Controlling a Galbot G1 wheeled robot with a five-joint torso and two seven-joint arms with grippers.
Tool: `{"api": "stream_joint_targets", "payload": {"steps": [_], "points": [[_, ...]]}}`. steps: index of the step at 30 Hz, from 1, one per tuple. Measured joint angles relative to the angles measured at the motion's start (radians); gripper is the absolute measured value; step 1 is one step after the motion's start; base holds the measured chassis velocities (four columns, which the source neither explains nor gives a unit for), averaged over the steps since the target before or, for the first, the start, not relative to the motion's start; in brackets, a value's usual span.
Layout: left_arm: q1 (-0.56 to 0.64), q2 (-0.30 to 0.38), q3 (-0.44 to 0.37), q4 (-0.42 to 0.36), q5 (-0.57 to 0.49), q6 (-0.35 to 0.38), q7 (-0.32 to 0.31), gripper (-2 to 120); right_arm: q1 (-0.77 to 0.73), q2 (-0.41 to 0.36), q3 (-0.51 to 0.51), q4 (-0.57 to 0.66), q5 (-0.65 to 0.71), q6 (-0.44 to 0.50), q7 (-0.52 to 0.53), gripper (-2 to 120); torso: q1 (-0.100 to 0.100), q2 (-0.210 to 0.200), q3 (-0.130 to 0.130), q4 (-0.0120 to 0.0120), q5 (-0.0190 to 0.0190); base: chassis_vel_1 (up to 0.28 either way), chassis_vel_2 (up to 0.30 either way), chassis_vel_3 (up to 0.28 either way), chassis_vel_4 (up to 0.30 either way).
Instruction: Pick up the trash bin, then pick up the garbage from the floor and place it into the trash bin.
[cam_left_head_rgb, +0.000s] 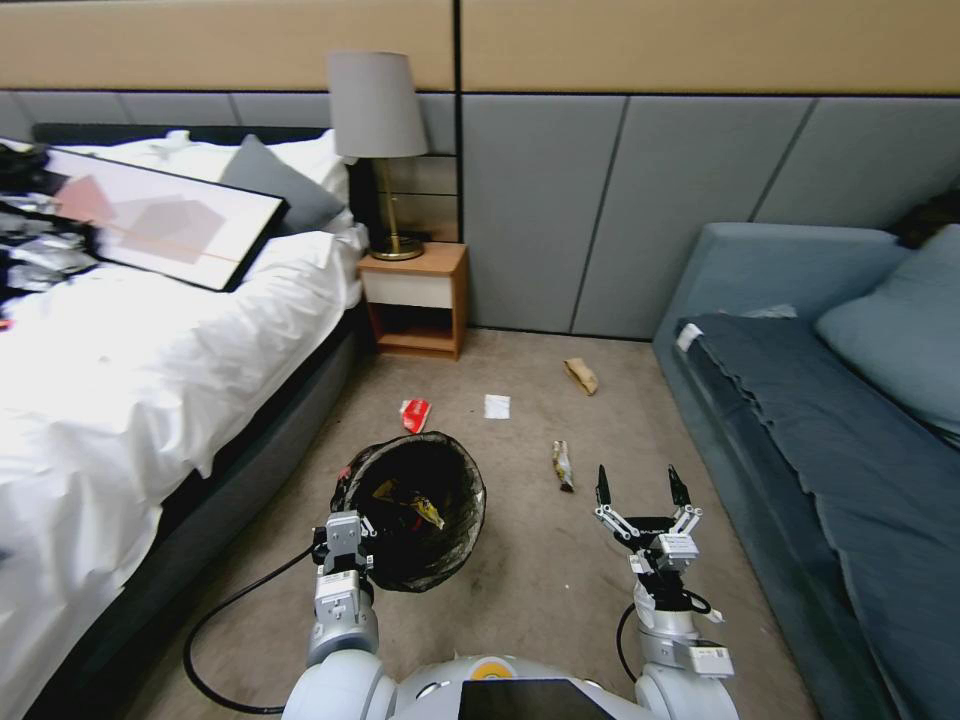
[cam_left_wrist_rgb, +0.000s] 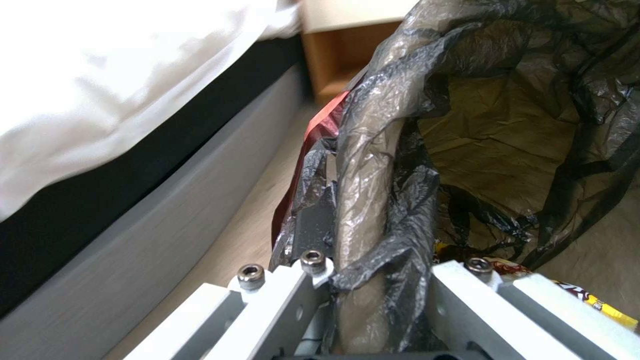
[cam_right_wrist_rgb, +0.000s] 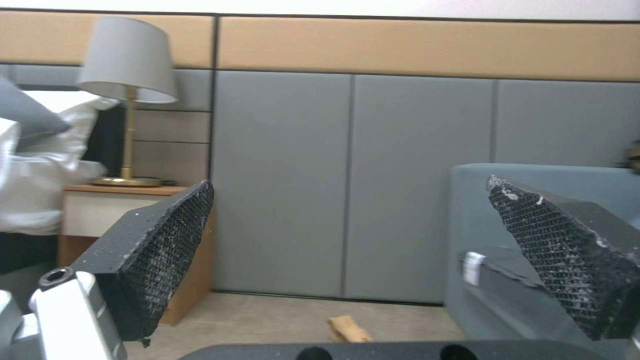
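While the left claw (cam_left_head_rgb: 343, 531) grips the near rim of the bin (cam_left_head_rgb: 415, 510), pinching the black bag (cam_left_wrist_rgb: 373, 200) folded over it, the right claw (cam_left_head_rgb: 642, 487) hangs right of the bin with its fingers (cam_right_wrist_rgb: 153, 260) spread wide and nothing between them. Yellow wrappers (cam_left_head_rgb: 415, 505) lie inside the bin. Beyond the bin on the floor are a dark wrapper (cam_left_head_rgb: 563, 466), a red wrapper (cam_left_head_rgb: 414, 414), a white scrap (cam_left_head_rgb: 497, 406), and farthest, a brown paper bag (cam_left_head_rgb: 581, 375)
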Motion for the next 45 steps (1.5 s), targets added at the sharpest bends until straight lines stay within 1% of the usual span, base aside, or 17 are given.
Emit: {"api": "stream_joint_targets", "payload": {"steps": [2,7,19,40,43,45], "points": [[0.000,0.000,0.001,0.001,0.000,-0.002,0.000,1,0.000,0.000,0.000,0.000,0.000,-0.001,-0.001,100,0.000,0.000,0.000,-0.0001,0.0000,-0.040,-0.065,-0.059,-0.059],[-0.001,0.000,0.001,0.001,0.001,-0.004,-0.001,1,0.004,-0.001,0.003,-0.004,0.000,-0.007,-0.014,100,0.000,0.000,0.000,0.0007,0.0000,0.000,0.000,0.000,0.000],[0.000,0.004,0.001,-0.001,0.000,-0.004,-0.004,1,0.009,-0.004,0.003,-0.005,-0.001,-0.016,-0.018,100,0.000,0.000,0.000,0.0003,0.0000,-0.017,0.014,0.014,-0.012],[-0.001,0.002,0.002,-0.003,-0.002,-0.004,-0.016,1,0.015,-0.006,0.002,-0.017,-0.003,-0.010,-0.038,100,0.000,0.000,0.000,0.0002,0.0000,-0.157,0.154,0.148,-0.162],[-0.002,0.002,0.002,-0.002,-0.003,-0.004,-0.017,1,0.022,-0.006,0.003,-0.025,-0.010,0.005,-0.052,100,0.000,0.000,0.000,0.0003,0.0000,-0.129,0.137,0.137,-0.128],[-0.002,0.001,0.002,-0.001,-0.003,-0.004,-0.017,1,0.038,-0.003,0.005,-0.037,-0.032,0.040,-0.061,100,0.000,0.000,0.000,0.0003,0.0000,-0.119,0.143,0.153,-0.115]]}}
